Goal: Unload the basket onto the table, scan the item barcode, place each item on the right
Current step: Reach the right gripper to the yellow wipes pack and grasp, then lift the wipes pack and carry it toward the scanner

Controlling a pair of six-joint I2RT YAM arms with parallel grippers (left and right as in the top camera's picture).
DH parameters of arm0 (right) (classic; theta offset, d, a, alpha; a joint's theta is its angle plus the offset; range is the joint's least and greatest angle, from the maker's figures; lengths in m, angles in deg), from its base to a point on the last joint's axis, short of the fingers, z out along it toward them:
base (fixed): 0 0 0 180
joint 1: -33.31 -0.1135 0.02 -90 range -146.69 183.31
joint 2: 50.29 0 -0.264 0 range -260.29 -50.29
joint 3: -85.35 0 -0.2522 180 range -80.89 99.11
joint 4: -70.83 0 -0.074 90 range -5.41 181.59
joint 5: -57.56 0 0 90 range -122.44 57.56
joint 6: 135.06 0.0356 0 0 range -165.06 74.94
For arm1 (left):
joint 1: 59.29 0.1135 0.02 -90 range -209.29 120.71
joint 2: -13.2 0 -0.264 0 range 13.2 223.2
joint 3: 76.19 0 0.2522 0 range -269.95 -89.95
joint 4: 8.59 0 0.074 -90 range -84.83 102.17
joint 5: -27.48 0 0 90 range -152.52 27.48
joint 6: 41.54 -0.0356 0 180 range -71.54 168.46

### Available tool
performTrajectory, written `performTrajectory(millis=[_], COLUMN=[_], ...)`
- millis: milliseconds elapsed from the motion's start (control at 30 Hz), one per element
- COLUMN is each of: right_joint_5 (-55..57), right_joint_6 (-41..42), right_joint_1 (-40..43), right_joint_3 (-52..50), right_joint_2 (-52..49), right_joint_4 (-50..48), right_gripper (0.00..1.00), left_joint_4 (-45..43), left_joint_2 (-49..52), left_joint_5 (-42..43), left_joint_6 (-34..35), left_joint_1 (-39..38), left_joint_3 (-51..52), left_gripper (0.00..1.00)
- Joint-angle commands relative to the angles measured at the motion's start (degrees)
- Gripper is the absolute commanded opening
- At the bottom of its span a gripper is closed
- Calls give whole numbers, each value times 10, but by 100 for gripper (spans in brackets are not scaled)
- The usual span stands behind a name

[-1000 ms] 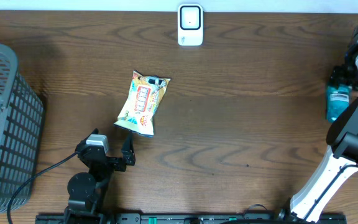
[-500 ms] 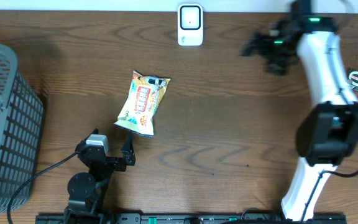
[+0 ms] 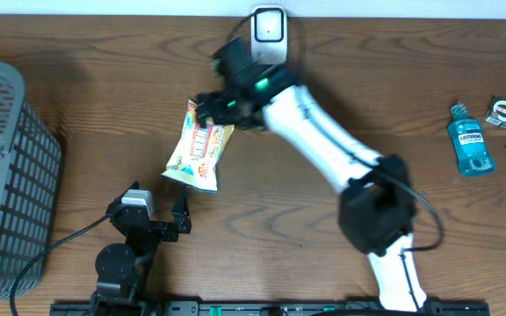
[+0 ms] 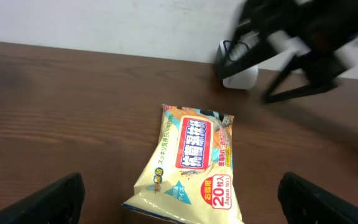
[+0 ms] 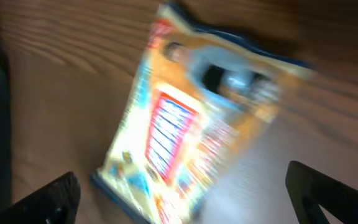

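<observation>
On the table, the item to be scanned, a yellow wipes packet, is found lying flat with its printed face up, near the middle-left and well short of the white scanner at the far edge. No barcode can be made out on the face that shows; it is judged to be on the underside or an end, though this cannot be confirmed. The right hand is stretched across the table and poised over the packet's far end, beside the scanner. In the right wrist view its fingers are seen spread wide at either side of the blurred packet, with nothing held between them. Whether contact is made with the wrapper cannot be told. The left hand is parked at the near edge, just beside the packet's near end, likewise spread wide and empty. The task is therefore assessed as at its first stage: the approach is under way, but no grasp is taken. Gripping, lifting, turning the code toward the scanner and presenting it are all left to be done.
</observation>
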Motion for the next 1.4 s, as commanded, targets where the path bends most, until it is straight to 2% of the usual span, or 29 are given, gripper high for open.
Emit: performTrajectory(millis=[0, 233, 267, 433, 533, 567, 700, 900, 1067, 1267, 1367], right_joint_5=[56, 123, 123, 126, 157, 172, 147, -88, -225, -379, -465], right_joint_6=[16, 38, 38, 35, 6, -5, -12, -144, -122, -99, -54], right_joint_1=[-21, -45, -47, -43, -35, -31, -1, 76, 131, 165, 172], right_joint_3=[-1, 0, 0, -1, 0, 0, 1, 1, 1, 0, 0], right_joint_2=[-54, -115, -124, -151, -143, -136, -94, -30, -3, 0, 0], right_joint_4=[-42, -78, -71, 25, 87, 111, 230, 389, 498, 500, 500], right_gripper=[99, 99, 96, 48, 6, 1, 1, 1, 1, 1, 1], left_joint_4=[14, 14, 14, 14, 14, 14, 14, 14, 14, 14, 14], left_joint_2=[-1, -1, -1, -1, -1, -1, -1, -1, -1, -1, -1], left_joint_5=[3, 3, 3, 3, 3, 3, 3, 3, 3, 3, 3], left_joint_6=[-5, -5, -5, -5, -5, -5, -5, -5, -5, -5, -5], left_joint_1=[2, 2, 2, 2, 2, 2, 2, 2, 2, 2, 2], left_joint_3=[9, 9, 9, 9, 9, 9, 9, 9, 9, 9, 9], left_gripper=[98, 98, 98, 98, 98, 98, 98, 98, 98, 98, 98])
